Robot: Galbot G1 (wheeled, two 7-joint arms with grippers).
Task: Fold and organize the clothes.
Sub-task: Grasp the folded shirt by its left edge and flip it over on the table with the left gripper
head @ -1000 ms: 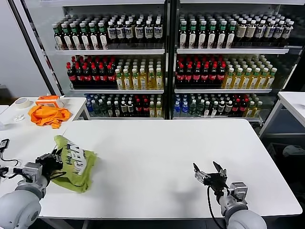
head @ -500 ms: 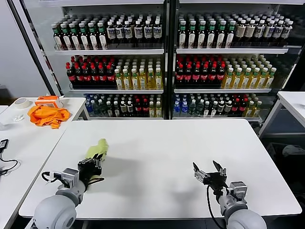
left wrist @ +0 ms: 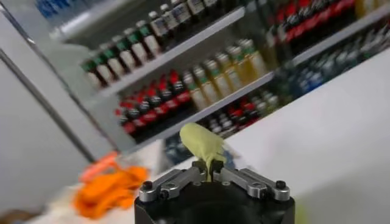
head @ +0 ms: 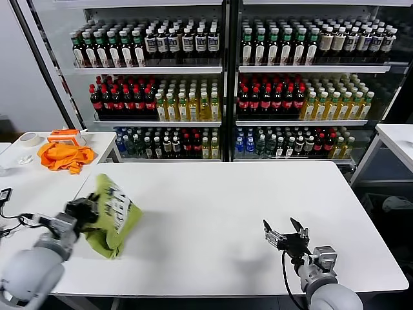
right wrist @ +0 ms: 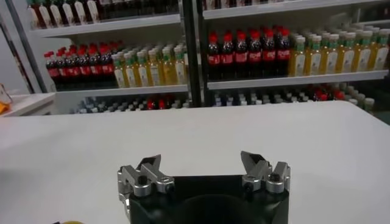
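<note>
left tool (head: 82, 211) gripping bunched t-shirt (head: 113, 215), right tool (head: 286, 236) open

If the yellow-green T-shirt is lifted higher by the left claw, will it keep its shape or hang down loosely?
Probably it hangs loosely: the T-shirt already bunches and droops beside the left claw, which pinches only a fold. It looks light, since one small grip carries it. It should not roll or slip on the table, but may unfold.

Orange garment (head: 62, 156) and tape roll (head: 29, 139) on side table (head: 100, 141), before stocked bottle shelves (head: 226, 68).

Head overview; two low wrist close-ups
</note>
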